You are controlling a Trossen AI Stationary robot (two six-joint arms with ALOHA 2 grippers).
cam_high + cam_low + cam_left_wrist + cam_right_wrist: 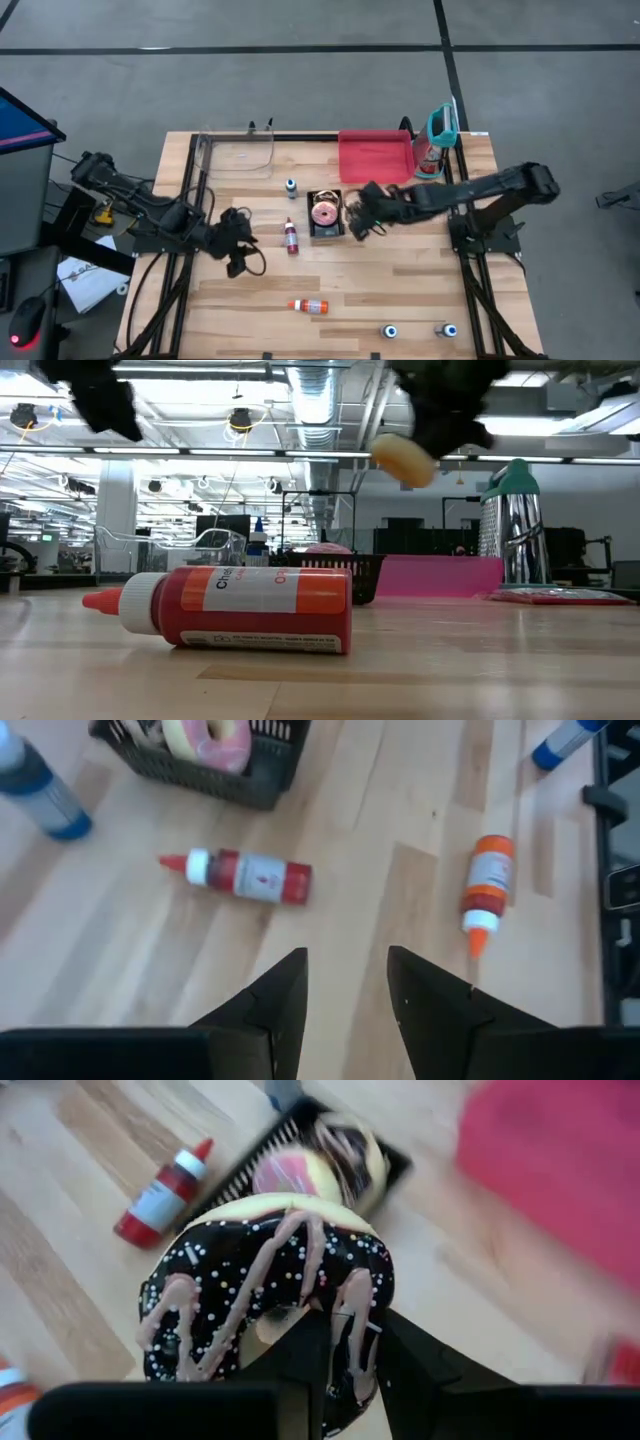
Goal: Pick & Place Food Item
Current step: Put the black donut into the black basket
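From above, the right gripper (352, 222) hangs just right of the black basket (326, 215), but what it carries is hard to make out there. The right wrist view settles it: the fingers are clamped on a chocolate donut (265, 1290) with pink drizzle and sprinkles, lifted above the basket (300, 1155), where a pink donut (285, 1175) lies. The low view adds the donut's pale underside (403, 460), well clear of the table (450, 660).

The left gripper (237, 258) hovers left of centre; its wrist view shows its fingers (275, 995) apart and empty over bare wood, with a dark red bottle (250, 875) and an orange bottle (487, 890) lying beyond. The red tray (375, 155) sits behind the basket.
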